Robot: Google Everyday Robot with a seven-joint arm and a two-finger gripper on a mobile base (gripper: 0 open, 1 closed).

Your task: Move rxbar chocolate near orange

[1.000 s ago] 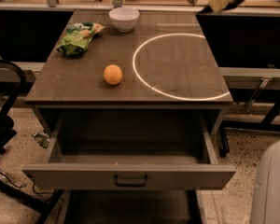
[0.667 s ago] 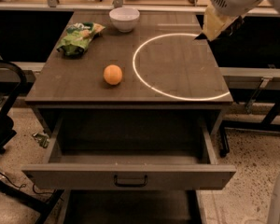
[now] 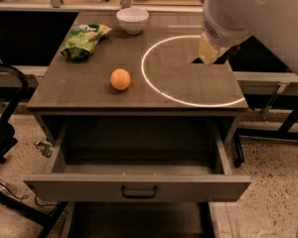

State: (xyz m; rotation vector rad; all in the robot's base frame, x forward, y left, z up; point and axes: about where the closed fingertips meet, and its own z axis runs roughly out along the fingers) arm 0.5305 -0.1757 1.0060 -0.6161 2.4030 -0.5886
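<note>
The pincer [image 3: 208, 52], its state impossible to tell, hangs over the worktop's [image 3: 89, 90] far right; I judge it must first find the unseen rxbar chocolate, then carry it to the orange [image 3: 120, 79].

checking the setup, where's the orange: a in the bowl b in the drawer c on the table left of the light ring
c: the orange lies on the table left of the ring; the end effector hangs above the ring's far side.

White bowl [image 3: 132, 20], green bag [image 3: 84, 40], open drawer [image 3: 139, 187]
</note>
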